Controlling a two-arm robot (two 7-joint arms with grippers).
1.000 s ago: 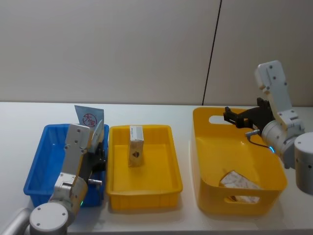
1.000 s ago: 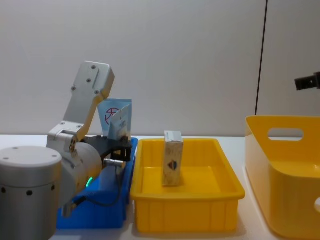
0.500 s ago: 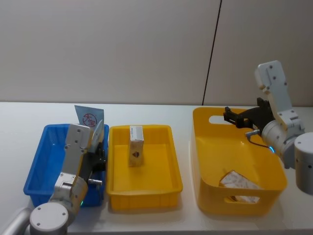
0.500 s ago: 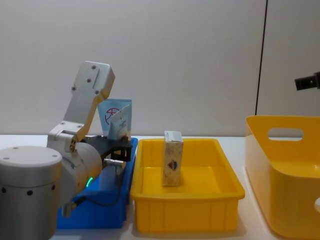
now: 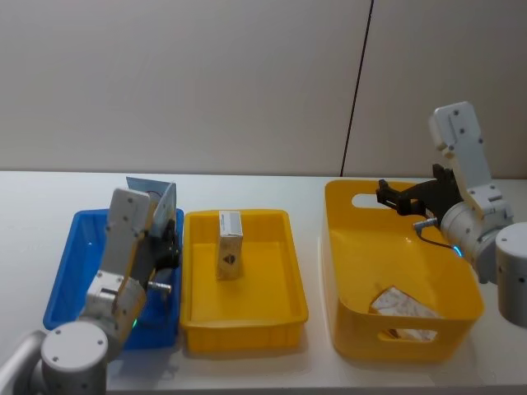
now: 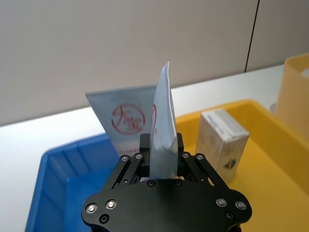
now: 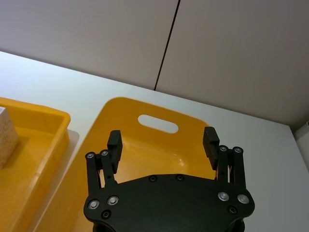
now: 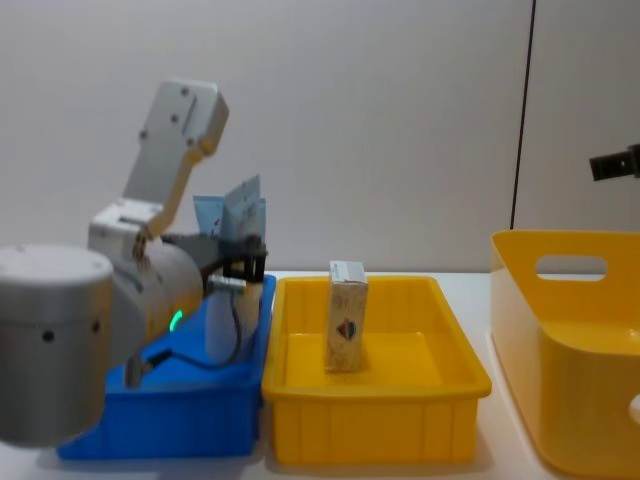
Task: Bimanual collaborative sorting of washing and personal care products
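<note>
Blue tube (image 6: 162, 113) in left end effector (image 6: 159, 146)

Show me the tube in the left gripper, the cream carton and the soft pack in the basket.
held tube (image 6: 162, 121), left wrist view, its narrow side
cream carton (image 5: 229, 247), head view, front face above the emblem
soft pack (image 5: 403, 306), head view, its top surface

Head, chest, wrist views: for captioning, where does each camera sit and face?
Head view: high, facing down at blue plastic tray, yellow plastic tray, yellow handled basket; both arms show.
Chest view: low, facing across; left arm large.
Left wrist view: behind left gripper, shut on pale blue tube.
Right wrist view: behind open right gripper, facing basket.
Head and chest share the upright cream carton.
</note>
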